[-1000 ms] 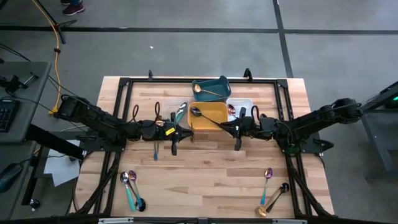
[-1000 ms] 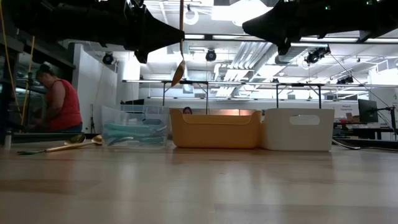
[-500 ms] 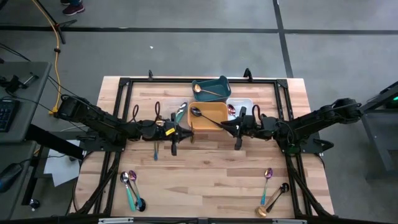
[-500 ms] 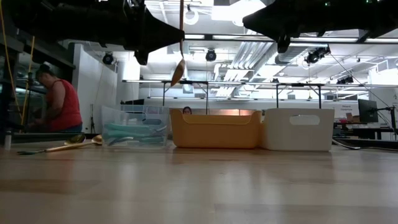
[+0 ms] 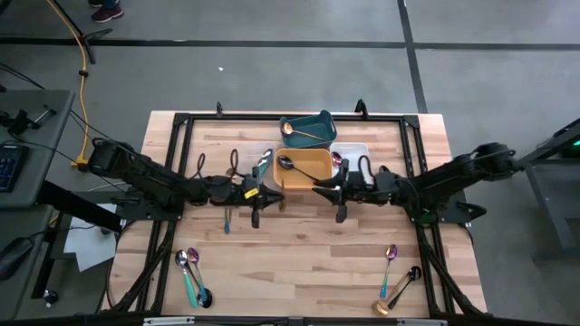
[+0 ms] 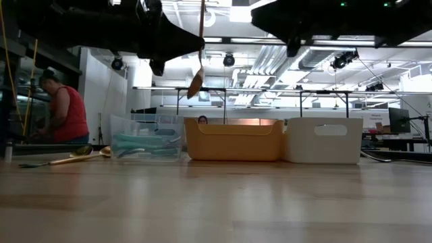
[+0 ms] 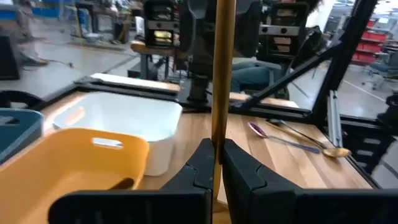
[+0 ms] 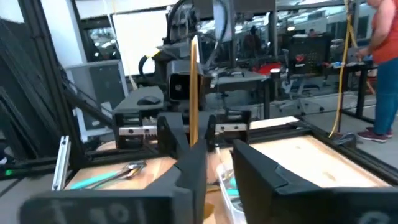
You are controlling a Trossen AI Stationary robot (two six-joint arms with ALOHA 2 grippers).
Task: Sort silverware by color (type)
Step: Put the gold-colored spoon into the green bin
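- Since a second ago the right gripper (image 5: 339,189) has slid a little leftward along the yellow bin's (image 5: 304,170) near edge, and its fingers have parted; the black spoon (image 5: 296,168) it reached toward lies in that bin as before.
- Right gripper: fingers slightly apart in the right wrist view, nothing between them; the arm reaches in level from the table's right side, hovering well above the wood in the low view.
- Left gripper (image 7: 217,163): fingers pressed together on the handle of a gold spoon (image 6: 196,82), which hangs upright, bowl down, above the table just in front of the yellow bin's left end.
- Left arm stretches in level from the left side, gripper (image 5: 264,194) facing the right one across the bin's front.
- Bins at the back: a teal bin (image 5: 308,129) holding a gold spoon (image 5: 301,132), a white bin (image 5: 350,156) with a pink spoon (image 5: 337,160), a clear bin (image 6: 145,137) with teal-handled pieces.
- Front left of the table: a cluster (image 5: 192,274) of pink, silver and black spoons.
- Front right: a pink spoon (image 5: 389,263), a black one (image 5: 410,275) and a gold one (image 5: 384,307).
- A person (image 6: 59,108) in a red top stands in the room beyond.
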